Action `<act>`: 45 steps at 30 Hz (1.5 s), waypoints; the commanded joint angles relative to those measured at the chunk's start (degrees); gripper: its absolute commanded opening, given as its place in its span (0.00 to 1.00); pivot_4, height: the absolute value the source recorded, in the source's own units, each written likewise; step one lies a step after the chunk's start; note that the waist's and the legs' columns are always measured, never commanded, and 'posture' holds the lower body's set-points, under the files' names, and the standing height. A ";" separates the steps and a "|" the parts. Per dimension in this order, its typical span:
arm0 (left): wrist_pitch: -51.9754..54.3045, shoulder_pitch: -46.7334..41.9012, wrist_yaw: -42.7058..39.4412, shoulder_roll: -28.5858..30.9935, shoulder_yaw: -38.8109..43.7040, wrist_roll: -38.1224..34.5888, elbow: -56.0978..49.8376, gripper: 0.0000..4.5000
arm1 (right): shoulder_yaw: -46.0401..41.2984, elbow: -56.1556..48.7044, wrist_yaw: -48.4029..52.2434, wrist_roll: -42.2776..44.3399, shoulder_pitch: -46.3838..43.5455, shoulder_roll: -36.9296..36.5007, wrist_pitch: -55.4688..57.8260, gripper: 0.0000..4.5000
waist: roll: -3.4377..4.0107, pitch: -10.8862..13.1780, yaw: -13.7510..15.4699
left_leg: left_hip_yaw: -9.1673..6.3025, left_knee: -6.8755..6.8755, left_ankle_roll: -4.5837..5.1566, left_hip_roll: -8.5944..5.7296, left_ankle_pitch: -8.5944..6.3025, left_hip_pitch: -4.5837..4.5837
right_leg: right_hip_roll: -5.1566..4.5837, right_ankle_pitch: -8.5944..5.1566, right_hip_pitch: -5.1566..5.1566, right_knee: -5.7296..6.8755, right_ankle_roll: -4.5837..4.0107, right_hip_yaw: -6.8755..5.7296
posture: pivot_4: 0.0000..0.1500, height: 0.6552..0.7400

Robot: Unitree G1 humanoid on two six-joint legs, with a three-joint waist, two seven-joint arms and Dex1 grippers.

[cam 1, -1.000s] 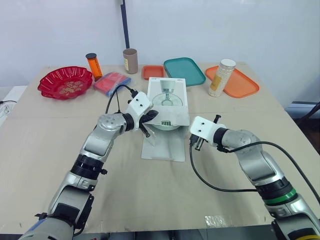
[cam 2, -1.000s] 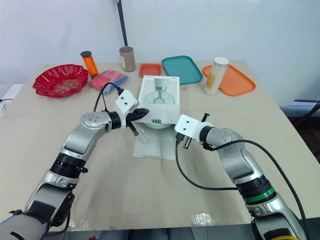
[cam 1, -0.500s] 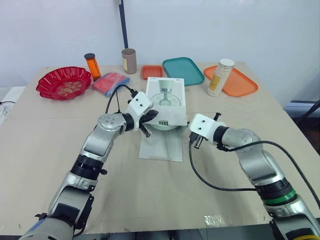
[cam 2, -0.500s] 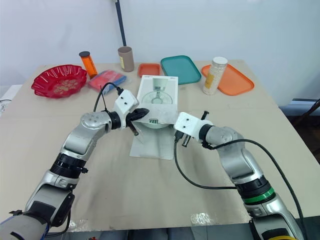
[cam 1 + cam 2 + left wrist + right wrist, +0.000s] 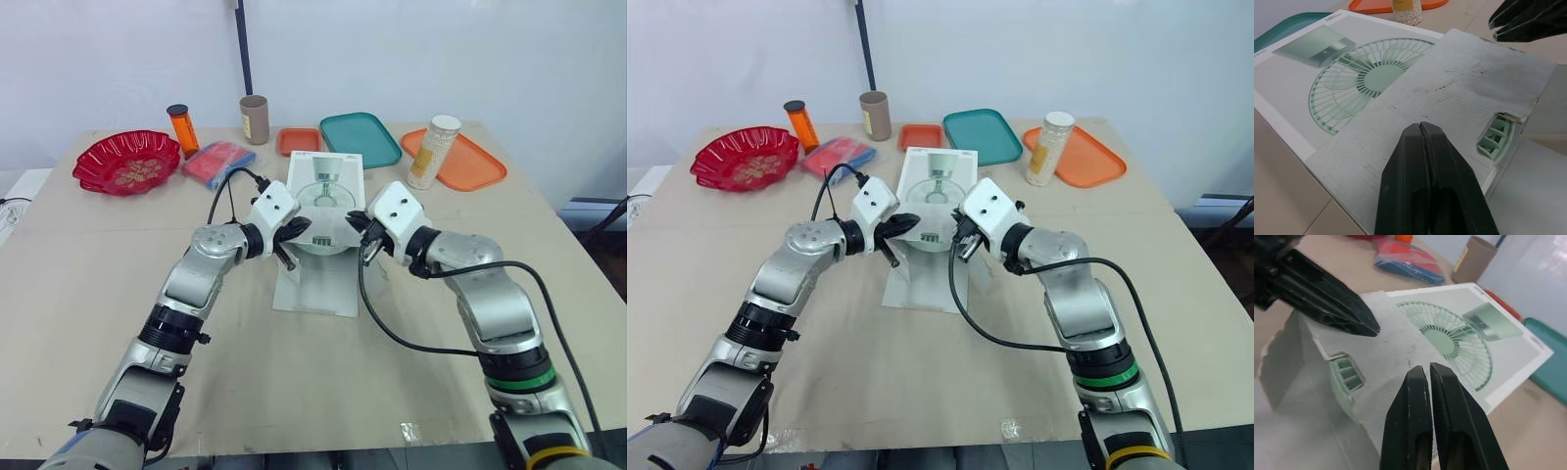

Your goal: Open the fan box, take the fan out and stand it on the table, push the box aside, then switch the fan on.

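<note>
Head views: the fan box [image 5: 328, 191] lies at my twelve o'clock. My left gripper [image 5: 297, 232] is at its seven, my right gripper [image 5: 359, 224] at its five.

Left wrist view: my jaws are pressed together on the top flap [image 5: 1449, 83].

Right wrist view: my jaws are closed and empty, and the fan [image 5: 1346, 372] peeks out.

The box looks opened; everything else remains.

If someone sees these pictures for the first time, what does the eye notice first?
First, the white box with a green fan printed on it, in the middle of the table, its near end open. The left jaws and right jaws, both shut, point at that end from either side. At the back, a red bowl on the left and a teal tray and orange tray on the right stand out.
</note>
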 commanded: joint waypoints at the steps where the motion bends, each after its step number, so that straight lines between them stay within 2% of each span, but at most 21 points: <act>1: 2.67 0.92 1.24 0.81 2.23 -1.10 -4.34 0.00 | -2.12 1.73 -2.00 2.78 -1.04 2.48 2.56 0.04 | 0.00 0.00 -0.01 | 0.00 0.00 0.00 0.00 0.00 0.00 | 0.00 0.00 0.00 0.00 0.00 0.00 | 1.00 1.00; 13: 11.09 2.39 3.55 3.23 5.47 -4.55 -15.93 0.00 | -3.00 5.79 -4.85 7.10 -2.90 5.46 9.70 0.04 | 0.01 0.00 -0.11 | 0.01 -0.04 0.00 0.00 0.00 0.00 | 0.01 0.01 -0.05 0.03 -0.02 0.02 | 1.00 1.00; 17: 16.75 3.35 4.17 2.05 6.75 -8.42 -22.12 0.00 | -2.75 6.02 -5.21 7.48 -3.26 5.17 10.03 0.04 | 0.01 0.00 -0.11 | 0.01 -0.04 0.00 0.01 0.00 0.00 | 0.01 0.01 -0.04 0.03 -0.02 0.02 | 1.00 1.00; 28: 32.19 12.08 10.42 -0.55 2.15 -13.97 -37.46 0.00 | -0.91 6.44 -4.97 7.95 -3.55 3.78 10.44 0.04 | 0.03 -0.02 -0.50 | 0.04 -0.09 0.01 0.01 -0.01 0.04 | 0.02 0.01 -0.02 0.03 -0.02 0.09 | 1.00 1.00; 35: 37.12 13.36 19.59 -5.31 -2.25 -11.34 -38.89 0.00 | 0.13 8.31 -4.79 7.56 -4.16 3.23 9.77 0.04 | 0.02 -0.03 -0.51 | 0.06 -0.09 0.02 0.01 -0.01 0.10 | 0.03 0.01 0.03 0.03 -0.02 0.11 | 1.00 1.00; 39: 38.87 15.24 22.24 -4.42 -3.55 -9.77 -40.41 0.00 | 0.96 9.04 -4.47 7.47 -4.48 3.12 9.24 0.04 | 0.03 -0.03 -0.51 | 0.07 -0.09 0.02 0.02 -0.01 0.11 | 0.04 0.01 0.02 0.03 -0.02 0.12 | 1.00 1.00; 45: 41.55 17.90 25.84 -3.70 -0.60 -8.41 -42.83 0.00 | 2.10 10.84 -3.70 6.84 -4.81 2.52 7.52 0.04 | 0.04 -0.04 -0.51 | 0.12 -0.17 0.02 0.03 -0.01 0.16 | 0.05 0.01 0.02 0.03 -0.02 0.19 | 1.00 1.00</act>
